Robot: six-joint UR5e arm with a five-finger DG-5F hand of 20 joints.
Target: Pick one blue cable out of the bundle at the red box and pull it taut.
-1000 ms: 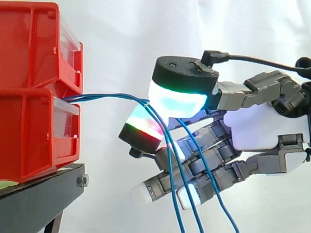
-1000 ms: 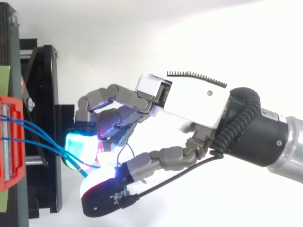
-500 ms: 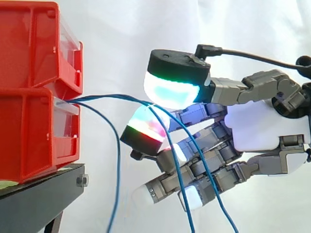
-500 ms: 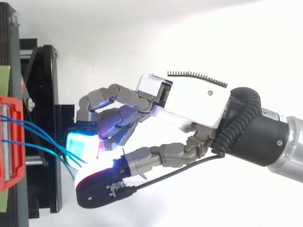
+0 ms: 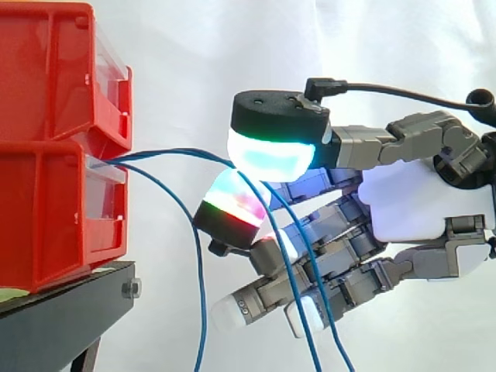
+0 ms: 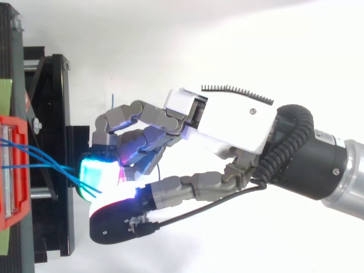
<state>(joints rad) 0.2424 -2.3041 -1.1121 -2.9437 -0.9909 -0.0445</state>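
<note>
The red box (image 5: 46,217) sits on the black stand (image 5: 62,318), and every place here is told from that box. Right at the front of the box, the bundle (image 5: 116,160) of blue strands comes out. Just beside the box, one loose strand (image 5: 194,263) drops away and hangs down by itself, apart from the hand. A little farther out, the blue cable (image 5: 186,152) runs almost flat, straight away from the box front, with a small bow in it. It goes in between two glowing pads (image 5: 267,155) of the hand (image 5: 418,205). The big thumb pad is on top and a finger pad is under it, and they are squeezed together on the cable. It looks as if two strands, not one, go through that squeeze, because two blue tails hang down on the side of the pads away from the box. I cannot be sure of that. The other fingers are bent loosely below, and the tails hang in front of them. Farthest from the box are the white palm and then the arm. So the cable's long way points from the box to the hand. I think the next move must go that same way, straight back from the box, so the cable goes tight. If two strands are caught, both may go tight.
</note>
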